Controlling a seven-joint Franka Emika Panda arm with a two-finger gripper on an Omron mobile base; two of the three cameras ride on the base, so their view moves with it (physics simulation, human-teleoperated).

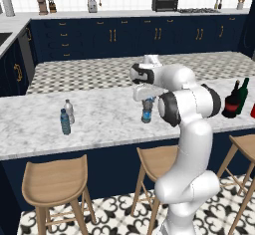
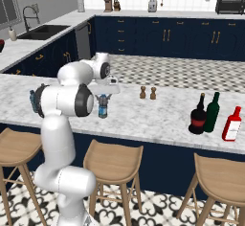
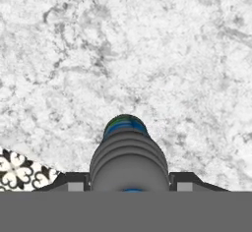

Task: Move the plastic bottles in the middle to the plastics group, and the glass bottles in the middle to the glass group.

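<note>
Marble covers the long island counter (image 1: 99,119) in this dark blue kitchen, with wooden stools along its near edge. Above its middle stretch, back from that edge, the white arm reaches down and the gripper (image 1: 147,101) has its two fingers pressed on either side of the small blue-labelled bottle (image 1: 147,110), just under the cap; the bottle seems upright. The two small plastic bottles (image 1: 66,116) stand close together toward the counter's left end. My advice: lift straight up before travelling, keep the bottle vertical, carry it along the counter, and set it down beside that pair without bumping either one over.
</note>
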